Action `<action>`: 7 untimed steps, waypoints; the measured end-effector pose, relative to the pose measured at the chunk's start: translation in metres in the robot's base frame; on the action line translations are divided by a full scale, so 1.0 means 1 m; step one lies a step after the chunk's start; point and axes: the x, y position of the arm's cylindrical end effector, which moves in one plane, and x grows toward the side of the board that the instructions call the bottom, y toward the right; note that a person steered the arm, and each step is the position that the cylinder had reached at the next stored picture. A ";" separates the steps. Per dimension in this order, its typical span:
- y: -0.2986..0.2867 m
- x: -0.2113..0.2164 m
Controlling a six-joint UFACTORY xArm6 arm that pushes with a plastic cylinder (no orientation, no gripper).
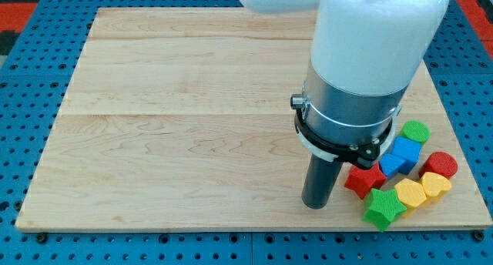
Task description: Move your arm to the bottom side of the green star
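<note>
Wooden board lies on blue pegboard.

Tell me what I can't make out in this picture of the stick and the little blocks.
- Blue block: in the camera view, the arm's grey collar covers its upper left part.
- Green cylinder: the collar hides its left edge.
- Arm: its upper part is cut off by the view's top.
- My tip shows, left of the red star and green star.

Board edge below green star; yellow block crowds right.
</note>
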 end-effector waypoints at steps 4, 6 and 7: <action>-0.018 0.004; -0.013 0.032; -0.008 0.032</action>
